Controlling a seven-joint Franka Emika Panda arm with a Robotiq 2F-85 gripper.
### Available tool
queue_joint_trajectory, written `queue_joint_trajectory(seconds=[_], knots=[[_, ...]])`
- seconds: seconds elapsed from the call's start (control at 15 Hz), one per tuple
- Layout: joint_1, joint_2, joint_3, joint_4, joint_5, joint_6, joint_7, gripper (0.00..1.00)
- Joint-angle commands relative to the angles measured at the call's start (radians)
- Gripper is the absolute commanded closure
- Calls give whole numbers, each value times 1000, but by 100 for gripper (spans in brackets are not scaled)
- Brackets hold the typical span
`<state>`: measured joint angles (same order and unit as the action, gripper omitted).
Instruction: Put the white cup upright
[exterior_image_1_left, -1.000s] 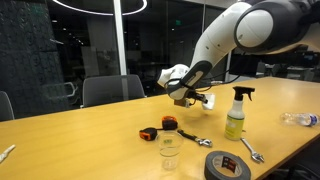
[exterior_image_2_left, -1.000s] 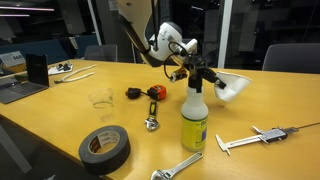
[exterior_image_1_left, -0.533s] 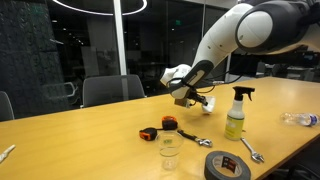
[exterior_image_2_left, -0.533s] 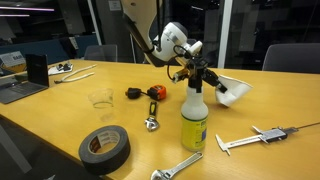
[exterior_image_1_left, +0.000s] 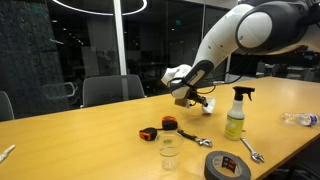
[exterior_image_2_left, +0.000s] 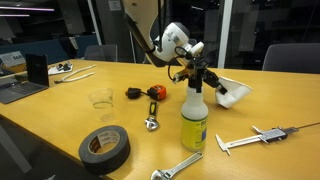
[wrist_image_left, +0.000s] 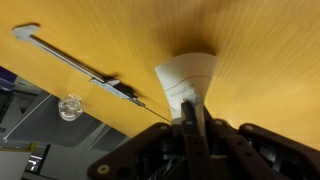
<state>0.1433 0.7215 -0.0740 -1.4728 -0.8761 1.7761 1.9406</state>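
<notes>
White cup: the white cup (exterior_image_2_left: 232, 92) is being held tilted, neither flat nor upright, with its wide rim being pointed away from the gripper (exterior_image_2_left: 205, 78).
Cup's place: it is being kept over the middle of the bench (exterior_image_2_left: 60, 120), on the side toward the far edge in both exterior views, just behind the spray bottle (exterior_image_2_left: 194, 110). Whether its lower side is touching the wood cannot be told.
Gripper: in the wrist view the fingers (wrist_image_left: 183, 118) are being pressed together on the cup's narrow end, one on each side of the wall, so the cup is being grasped.
Arm: the arm (exterior_image_1_left: 235, 35) is being reached in from above the bench's far edge.
Spray bottle: it is being left upright with a yellow label around it, between the cup and the near edge.
Caliper: a caliper (exterior_image_2_left: 262, 138) is being shown flat beside the spray bottle, toward a side edge.
Tumbler: a clear tumbler (exterior_image_2_left: 100, 99) is being shown upright, well apart from the cup.
Tape: a black tape roll (exterior_image_2_left: 105, 146) is being shown flat close to the near edge.
Wrench: a wrench (exterior_image_2_left: 176, 167) is being shown lying at the near edge, near the tape roll.
</notes>
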Motion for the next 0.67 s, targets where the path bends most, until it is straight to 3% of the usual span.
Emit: queue_joint_trajectory(seconds=[0.0, 0.6], knots=[[-2, 9, 0, 20, 17, 9, -1, 97], [24, 33, -20, 38, -17, -32, 28, 96]])
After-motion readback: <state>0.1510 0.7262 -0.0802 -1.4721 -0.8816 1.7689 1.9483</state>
